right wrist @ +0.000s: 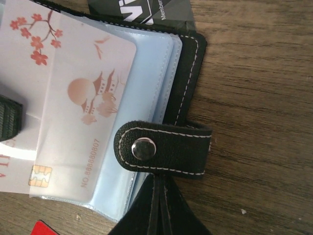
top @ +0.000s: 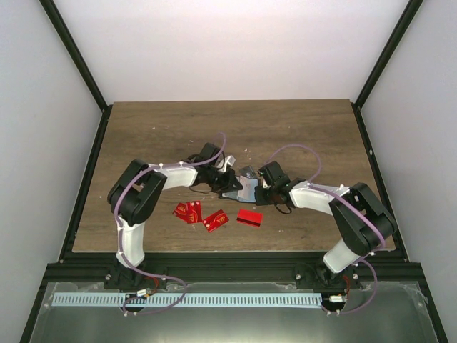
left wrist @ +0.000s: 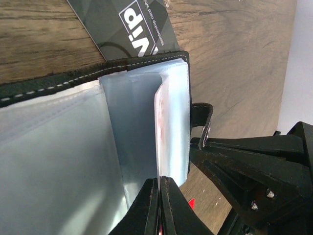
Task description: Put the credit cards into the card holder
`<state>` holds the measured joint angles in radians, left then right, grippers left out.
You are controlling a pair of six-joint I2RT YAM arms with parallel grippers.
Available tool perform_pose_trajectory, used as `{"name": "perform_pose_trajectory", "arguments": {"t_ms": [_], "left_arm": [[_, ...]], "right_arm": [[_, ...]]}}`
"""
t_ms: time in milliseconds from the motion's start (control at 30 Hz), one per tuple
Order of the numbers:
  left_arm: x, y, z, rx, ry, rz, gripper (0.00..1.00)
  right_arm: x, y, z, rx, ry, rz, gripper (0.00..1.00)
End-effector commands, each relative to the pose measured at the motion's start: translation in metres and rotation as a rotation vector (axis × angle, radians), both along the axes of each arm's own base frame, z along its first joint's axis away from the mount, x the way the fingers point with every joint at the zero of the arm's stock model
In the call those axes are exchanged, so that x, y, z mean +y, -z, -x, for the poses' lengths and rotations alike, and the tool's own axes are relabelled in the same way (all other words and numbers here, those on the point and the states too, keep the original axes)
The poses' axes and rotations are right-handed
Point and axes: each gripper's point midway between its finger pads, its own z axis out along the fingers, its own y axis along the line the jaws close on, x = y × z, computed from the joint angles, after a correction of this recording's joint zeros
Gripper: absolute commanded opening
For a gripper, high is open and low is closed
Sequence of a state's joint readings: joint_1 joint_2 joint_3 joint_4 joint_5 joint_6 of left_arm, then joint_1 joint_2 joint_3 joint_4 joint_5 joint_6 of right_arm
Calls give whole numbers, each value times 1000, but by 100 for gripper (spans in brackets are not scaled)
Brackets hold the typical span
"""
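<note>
The black card holder (top: pixel 243 191) lies open mid-table between both grippers. In the left wrist view its clear sleeves (left wrist: pixel 142 127) stand fanned above the stitched cover (left wrist: pixel 49 84). My left gripper (left wrist: pixel 160 185) is shut on the edge of a white card with red marks (left wrist: pixel 159 122), which is held edge-on among the sleeves. My right gripper (right wrist: pixel 161 198) is shut on the cover's edge (right wrist: pixel 188 73), just under the snap strap (right wrist: pixel 166 147). A white pagoda card (right wrist: pixel 93 107) sits inside a sleeve. The dark grey card (left wrist: pixel 132 24) lies beside the holder. Several red cards (top: pixel 187 211) lie in front.
A red card (top: pixel 215 220) and another red card (top: pixel 250 216) lie on the wood near the front edge. The right arm's black frame (left wrist: pixel 254 171) crowds the right side of the left wrist view. A red corner (right wrist: pixel 44 229) shows under the holder.
</note>
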<state>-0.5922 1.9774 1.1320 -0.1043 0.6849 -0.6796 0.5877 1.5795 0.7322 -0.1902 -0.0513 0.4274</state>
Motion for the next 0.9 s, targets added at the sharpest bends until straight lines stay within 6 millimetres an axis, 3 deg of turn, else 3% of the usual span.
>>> {"name": "perform_pose_trajectory", "arguments": {"t_ms": [0,667,867], "left_arm": [[-4,20,14,41,16,-23,4],[-21,29,25,72,48,-16,4],[-13,23,20,23,36,-81,14]], "right_arm": [[8,4,0,7,-13,-26,1],[9,3,1,-9,-29,-38,1],[3,4,0,-11,-13,-7,1]]}}
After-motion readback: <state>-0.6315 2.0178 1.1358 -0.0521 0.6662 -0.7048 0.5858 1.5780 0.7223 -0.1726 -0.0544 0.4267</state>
